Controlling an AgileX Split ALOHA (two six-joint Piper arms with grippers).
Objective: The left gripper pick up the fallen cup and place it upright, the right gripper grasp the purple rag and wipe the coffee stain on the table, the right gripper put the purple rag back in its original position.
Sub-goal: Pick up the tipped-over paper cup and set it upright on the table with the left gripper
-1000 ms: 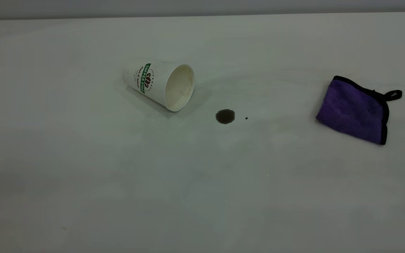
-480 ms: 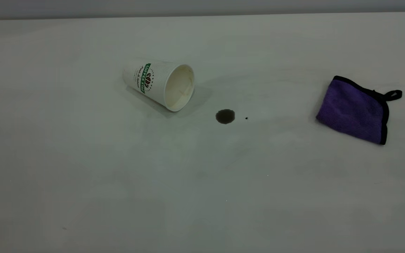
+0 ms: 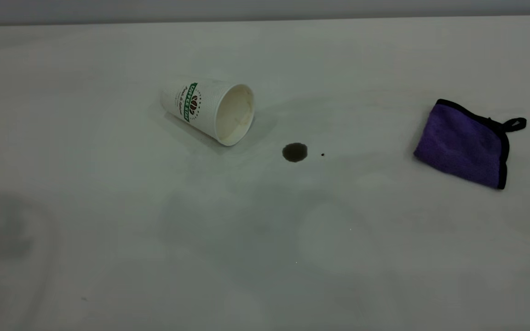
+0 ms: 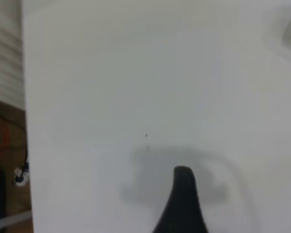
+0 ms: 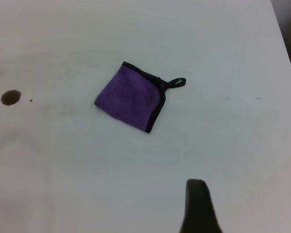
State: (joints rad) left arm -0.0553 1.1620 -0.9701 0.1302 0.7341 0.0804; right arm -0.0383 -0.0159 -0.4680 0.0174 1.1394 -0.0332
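Only one dark finger of the left gripper [image 4: 183,204] seen, low in the left wrist view, above bare table [image 4: 136,87]; jaw spread impossible to tell, nothing held. Same for the right gripper [image 5: 199,206]: a single finger, over bare table, touching nothing. Lay on its side left of centre in the exterior view: cup [image 3: 207,110], mouth toward the stain [image 3: 295,152] at centre. Sat flat at right, well apart: rag [image 3: 465,143]. Beyond the table edge, brown floor [image 4: 7,145].

Cup [image 3: 210,110], coffee stain [image 3: 295,152], purple rag [image 3: 465,145] well apart; bare table [image 3: 265,257] between them.
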